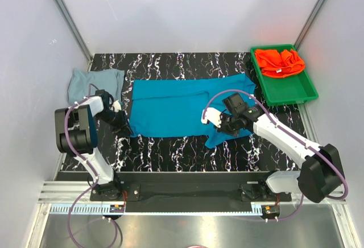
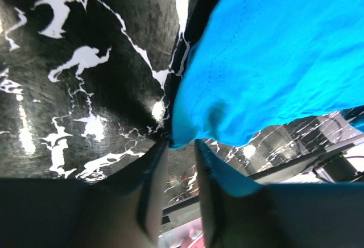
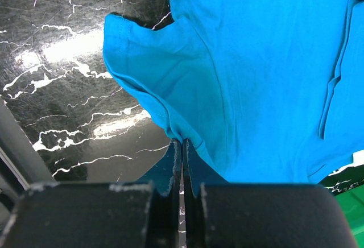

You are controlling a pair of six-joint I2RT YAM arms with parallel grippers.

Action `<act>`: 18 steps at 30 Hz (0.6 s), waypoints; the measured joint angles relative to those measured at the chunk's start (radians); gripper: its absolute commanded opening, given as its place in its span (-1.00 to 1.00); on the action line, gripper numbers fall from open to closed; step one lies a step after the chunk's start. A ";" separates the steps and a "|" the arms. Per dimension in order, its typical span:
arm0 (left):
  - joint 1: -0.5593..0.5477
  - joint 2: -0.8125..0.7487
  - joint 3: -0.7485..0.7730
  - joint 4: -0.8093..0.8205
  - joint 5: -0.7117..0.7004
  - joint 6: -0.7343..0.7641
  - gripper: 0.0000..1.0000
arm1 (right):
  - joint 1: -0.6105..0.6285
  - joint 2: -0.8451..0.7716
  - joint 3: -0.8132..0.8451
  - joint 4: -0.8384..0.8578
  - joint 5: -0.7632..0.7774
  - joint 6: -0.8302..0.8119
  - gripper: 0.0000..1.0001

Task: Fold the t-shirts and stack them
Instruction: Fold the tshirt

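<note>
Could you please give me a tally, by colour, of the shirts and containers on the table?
teal-blue t-shirt: 1
pale grey-blue t-shirt: 1
orange-red t-shirt: 1
green tray: 1
Total: 4

The tabletop (image 1: 170, 152) was black with white marble veining. A teal-blue t-shirt (image 1: 182, 108) lay spread across its middle, partly folded over itself, with one sleeve at the near right. A pale grey-blue t-shirt (image 1: 91, 83) lay in a rough square at the far left, just apart from it. A green tray (image 1: 284, 93) sat at the far right corner.
</note>
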 measured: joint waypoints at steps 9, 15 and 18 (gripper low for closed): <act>0.000 0.004 0.001 0.019 0.004 0.013 -1.00 | -0.006 0.017 0.024 0.040 0.027 0.059 -1.00; 0.000 -0.055 0.024 -0.002 0.005 0.040 -1.00 | -0.052 0.022 0.060 0.073 0.044 0.154 -1.00; -0.001 -0.105 0.067 -0.033 0.009 0.069 -1.00 | -0.085 0.021 0.060 0.076 0.044 0.202 -1.00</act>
